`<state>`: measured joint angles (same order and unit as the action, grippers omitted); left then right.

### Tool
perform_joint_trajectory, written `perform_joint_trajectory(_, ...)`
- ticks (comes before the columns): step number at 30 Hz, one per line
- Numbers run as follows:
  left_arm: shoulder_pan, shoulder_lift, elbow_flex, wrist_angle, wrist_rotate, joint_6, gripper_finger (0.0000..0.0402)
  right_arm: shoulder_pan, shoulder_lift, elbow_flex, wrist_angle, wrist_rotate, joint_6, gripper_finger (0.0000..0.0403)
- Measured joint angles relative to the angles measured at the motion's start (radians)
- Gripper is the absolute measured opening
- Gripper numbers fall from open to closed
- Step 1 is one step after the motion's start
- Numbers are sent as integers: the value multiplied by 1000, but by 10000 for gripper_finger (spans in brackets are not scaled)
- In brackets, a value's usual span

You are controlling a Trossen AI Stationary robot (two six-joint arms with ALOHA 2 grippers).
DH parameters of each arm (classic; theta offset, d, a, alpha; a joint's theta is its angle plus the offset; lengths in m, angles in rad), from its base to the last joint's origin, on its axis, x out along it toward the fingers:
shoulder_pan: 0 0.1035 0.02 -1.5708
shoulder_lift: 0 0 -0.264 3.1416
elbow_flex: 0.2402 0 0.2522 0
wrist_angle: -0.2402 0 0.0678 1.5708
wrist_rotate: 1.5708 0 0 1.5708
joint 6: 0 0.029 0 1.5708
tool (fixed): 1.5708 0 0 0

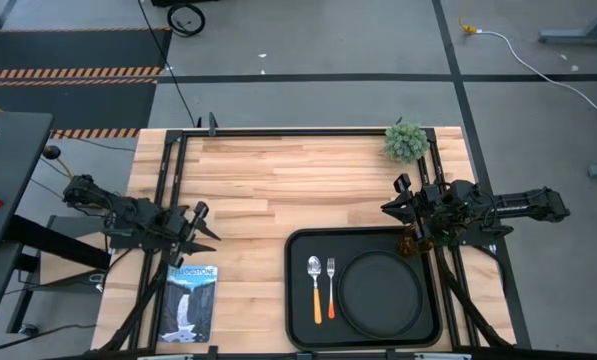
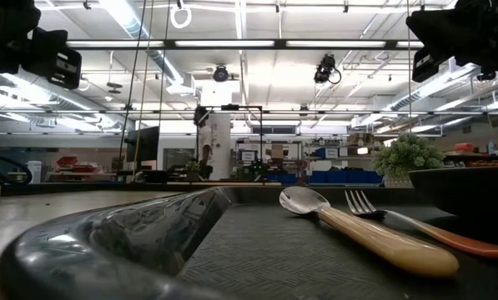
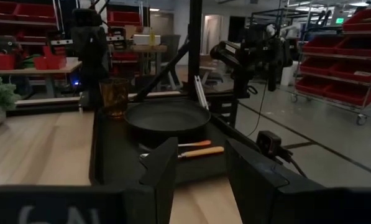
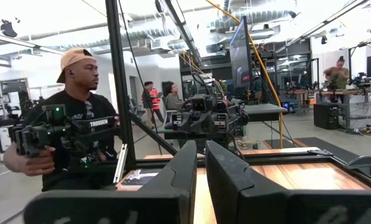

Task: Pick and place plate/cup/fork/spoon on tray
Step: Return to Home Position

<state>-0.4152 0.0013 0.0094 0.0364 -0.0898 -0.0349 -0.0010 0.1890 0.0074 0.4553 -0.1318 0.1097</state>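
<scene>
**All four pieces on the tray, both arms clear**

Judging by the high view, nothing left to do. Lying on the black tray (image 1: 296, 300): the round plate (image 1: 381, 291) toward its 3 o'clock side, the spoon (image 1: 315, 288) and fork (image 1: 330, 286) side by side at the 9 o'clock side of the plate, long axes running 12 to 6 with metal ends at 12. Standing in the tray's 1 o'clock corner: the amber cup (image 1: 411, 243), upright, just beyond the plate rim.

Directly at the cup's 12 o'clock, and partly over it from above: the right gripper (image 1: 410, 212), by far the nearer arm. Fingers apart by a narrow slot in the right wrist view, holding nothing; contact with the cup not visible, so probably clear of it.

Well off at the tray's 9 o'clock, near a waterfall booklet (image 1: 190, 302): the left gripper (image 1: 204, 228), fingers partly open, empty, pointing toward the tray.

Likely next: nothing more, the right arm already drawn back.
</scene>
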Motion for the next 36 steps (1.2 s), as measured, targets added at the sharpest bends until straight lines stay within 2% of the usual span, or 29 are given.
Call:
perform_joint_trajectory(9, 3, 0, 0, 32, -6, 47, 142, 0, 0, 0, 0, 0, 0, 40)
perform_joint_trajectory(16, 74, 0, -1, 43, -6, 47, 142, 0, 0, 0, 0, 0, 0, 40)
perform_joint_trajectory(36, 75, 11, -1, 47, -3, 46, 142, 0, 0, 0, 0, 0, 0, 40)
